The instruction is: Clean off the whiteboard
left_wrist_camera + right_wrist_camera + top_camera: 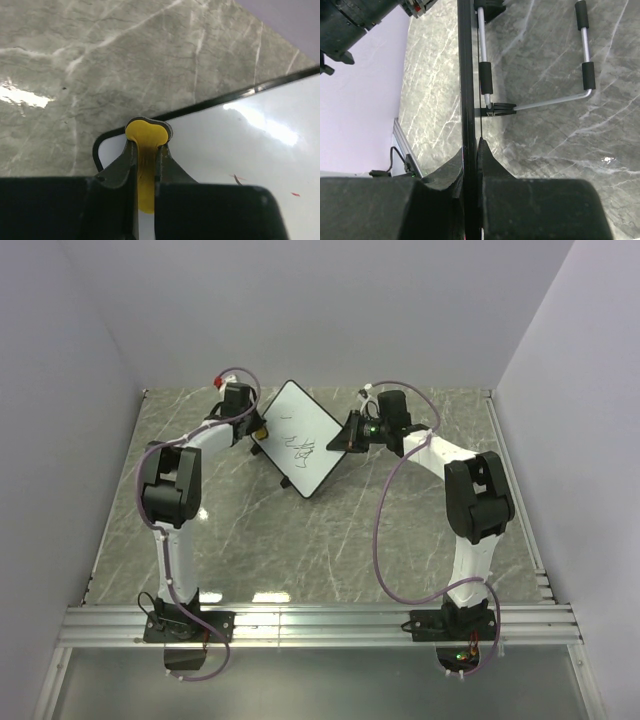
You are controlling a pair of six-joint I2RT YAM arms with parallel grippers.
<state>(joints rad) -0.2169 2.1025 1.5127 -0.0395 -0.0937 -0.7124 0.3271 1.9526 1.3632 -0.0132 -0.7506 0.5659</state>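
The whiteboard [300, 440] stands turned like a diamond at the back middle of the table, with black scribbles [300, 448] on its face. My left gripper [258, 430] is at its left corner, shut on a small yellow eraser [147, 132] that rests against the white surface [240, 145] just inside the black rim. The right gripper [350, 432] is shut on the board's right edge. In the right wrist view the rim [466, 75] runs edge-on between the closed jaws of that gripper [470, 147].
Behind the board a bent metal stand leg [585, 50] with black foam sleeves rests on the grey marble table [330, 540]. White walls close in the back and both sides. An aluminium rail [320, 620] carries the arm bases at the near edge.
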